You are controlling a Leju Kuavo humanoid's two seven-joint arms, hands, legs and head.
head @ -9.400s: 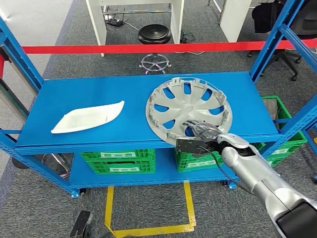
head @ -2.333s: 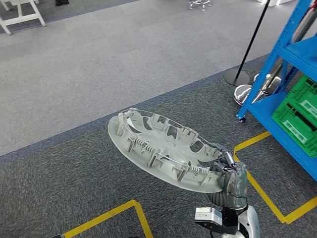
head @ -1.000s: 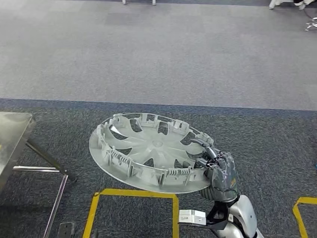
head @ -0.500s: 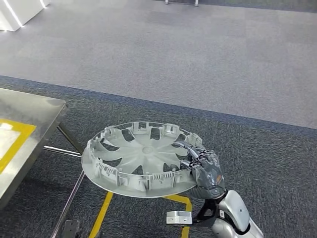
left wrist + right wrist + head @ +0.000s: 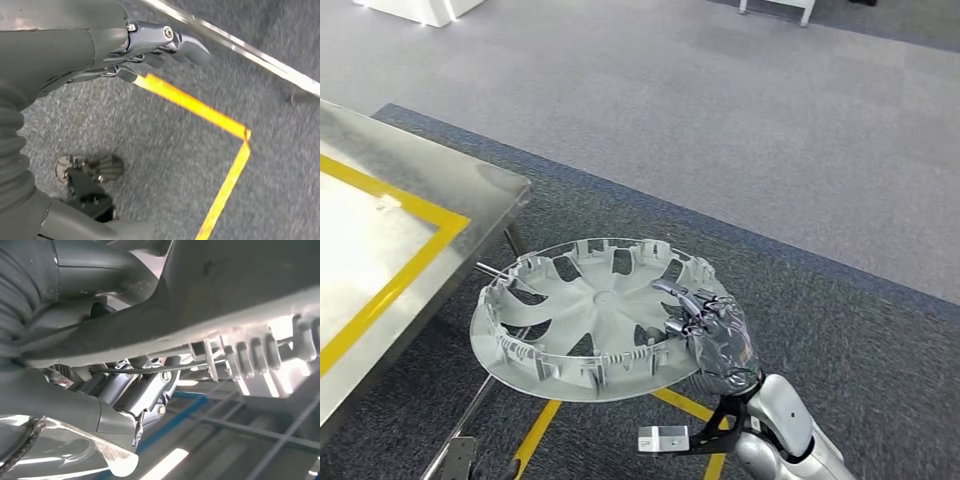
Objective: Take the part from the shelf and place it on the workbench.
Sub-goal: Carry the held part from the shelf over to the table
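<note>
My right hand (image 5: 712, 340) grips the grey wheel cover (image 5: 588, 315) by its near edge, holding it about level above the carpet, ribbed side up. The steel worktop (image 5: 482, 195) with its yellow border sits just beside the cover's far rim, perhaps overlapping it. My left hand (image 5: 151, 47) hangs over the floor's yellow tape (image 5: 226, 170), holding nothing, fingers loosely curled as far as I can tell

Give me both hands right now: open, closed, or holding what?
Left hand: holds nothing, fingers extended together, hanging over the carpet.
Right hand: grips the hubcap by its rim, near the workbench.
</note>
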